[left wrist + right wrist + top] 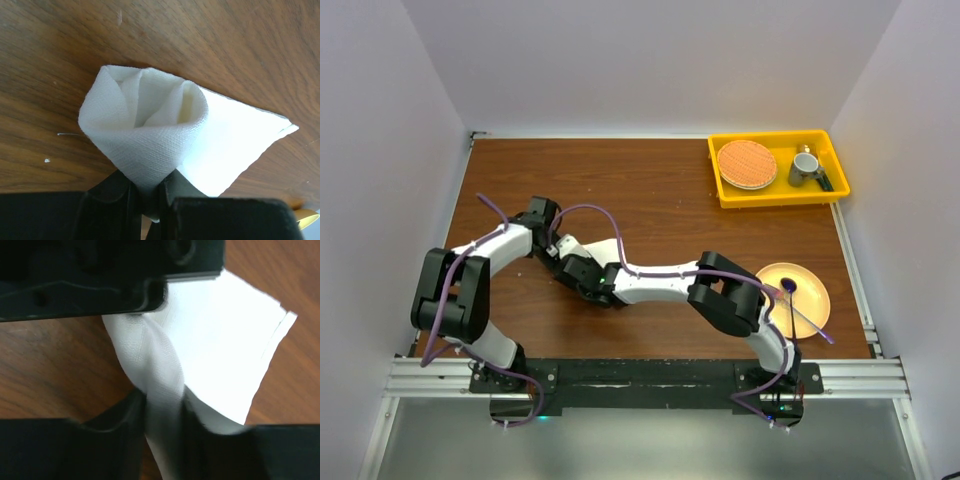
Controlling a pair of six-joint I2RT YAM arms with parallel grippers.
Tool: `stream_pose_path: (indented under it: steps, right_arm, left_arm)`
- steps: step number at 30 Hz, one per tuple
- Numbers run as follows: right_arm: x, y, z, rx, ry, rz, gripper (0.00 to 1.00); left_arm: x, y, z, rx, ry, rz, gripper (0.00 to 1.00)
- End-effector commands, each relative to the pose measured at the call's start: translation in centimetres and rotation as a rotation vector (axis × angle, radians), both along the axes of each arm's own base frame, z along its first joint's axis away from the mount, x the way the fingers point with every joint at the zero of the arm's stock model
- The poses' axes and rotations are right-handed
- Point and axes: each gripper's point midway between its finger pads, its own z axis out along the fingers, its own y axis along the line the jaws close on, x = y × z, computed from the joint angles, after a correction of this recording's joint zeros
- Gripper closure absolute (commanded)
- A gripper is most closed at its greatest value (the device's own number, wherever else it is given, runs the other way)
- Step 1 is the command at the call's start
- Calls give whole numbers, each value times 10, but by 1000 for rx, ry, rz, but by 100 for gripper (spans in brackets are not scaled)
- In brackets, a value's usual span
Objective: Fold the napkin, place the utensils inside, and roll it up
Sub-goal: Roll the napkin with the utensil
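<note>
Well, the napkin is rolled into a soft cone on the brown table. One flat, pointy flap sticks out from its side. My left gripper is pinched tight on the thin end of the cone. My right gripper is on the napkin too. Its two fingers press on a twisted strip of cloth, so it looks clamped on it, though that view is blurry. The two grippers meet nose to nose at the napkin.

There is open wood all around the napkin. The yellow plate with the purple-ended utensil lies well off to the napkin's right. The yellow tray sits far off, behind the napkin and to the right.

From the top view I can see only part of the napkin, because my arms cover the rest. The wrist views show it better. The left wrist view looks into the cone's open mouth. The right wrist view shows the left gripper's black body right over the cloth.
</note>
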Motion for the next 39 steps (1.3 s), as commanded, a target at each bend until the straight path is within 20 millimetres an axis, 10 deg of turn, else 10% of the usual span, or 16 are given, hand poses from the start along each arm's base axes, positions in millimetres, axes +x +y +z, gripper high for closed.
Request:
stream_pose_path:
  steps: [1, 12, 15, 21, 32, 39]
  right_arm:
    - [-6, -2, -9, 65, 46, -16, 78]
    - [-13, -13, -41, 440, 566, 69, 97]
    - [-13, -14, -48, 519, 775, 89, 98]
    - [-6, -24, -64, 647, 1090, 34, 96]
    - [2, -28, -65, 667, 1096, 6, 92]
    - [4, -30, -55, 649, 1066, 19, 84]
  left_arm:
    - [0, -4, 13, 6, -59, -36, 93]
    - [29, 4, 73, 50, -423, -198, 20]
    - [31, 0, 91, 29, -502, -220, 14]
    - [30, -22, 81, -96, -468, -245, 22]
    - [47, -31, 71, -136, -524, -251, 65]
    - [57, -10, 31, -54, -433, -193, 93]
